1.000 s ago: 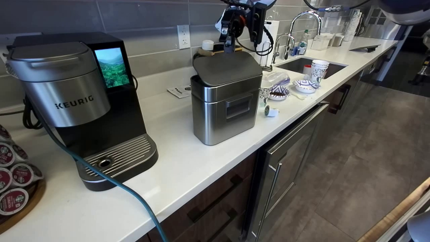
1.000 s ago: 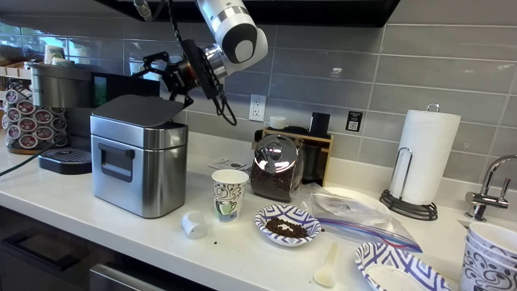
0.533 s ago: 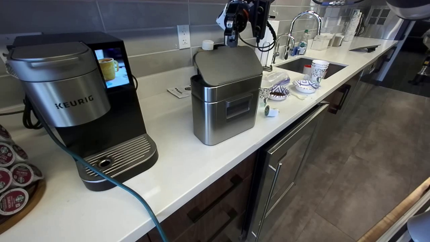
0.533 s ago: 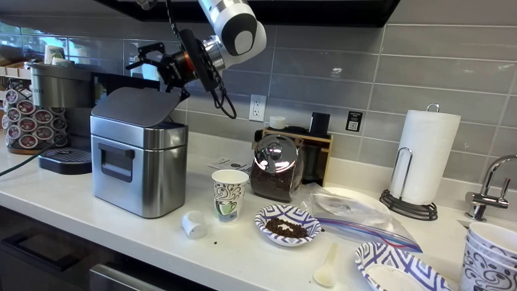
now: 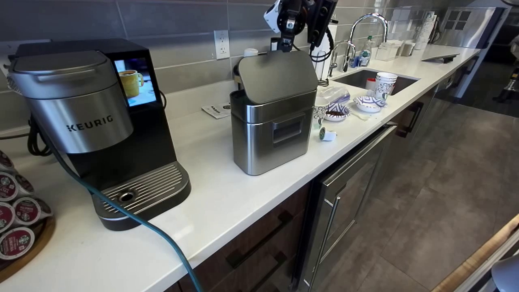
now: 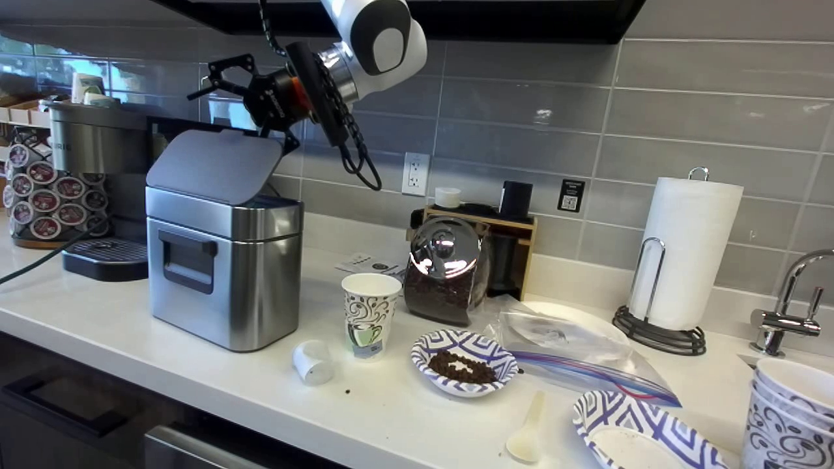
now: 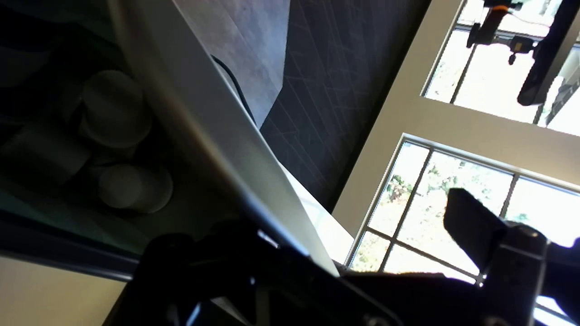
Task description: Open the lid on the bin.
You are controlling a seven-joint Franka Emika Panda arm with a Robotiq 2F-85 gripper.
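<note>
The steel bin [image 5: 263,146] stands upright on the counter in both exterior views [image 6: 260,286]. Its dark grey lid [image 5: 279,77] is tilted up, with a gap at the rear side; it also shows raised in an exterior view [image 6: 212,166]. My gripper [image 6: 234,117] is open at the lid's raised edge. One finger reaches above the lid; the lower finger is at its edge and partly hidden behind it. In the wrist view, the lid's pale edge [image 7: 222,163] runs diagonally between the open fingers [image 7: 317,226]. White cup-like pieces [image 7: 115,108] lie in the dark bin interior.
The Keurig coffee maker [image 5: 97,121] stands beside the bin. A paper cup [image 6: 368,319], a white pod [image 6: 313,361] and a bowl of grounds [image 6: 464,384] stand on the other side. The tiled wall [image 6: 521,124] is behind, and a dark overhang [image 6: 508,23] is above.
The lid has swung further up on its hinge, widening the gap. My gripper has risen with it and moved left in an exterior view, staying open. The bin has not moved.
</note>
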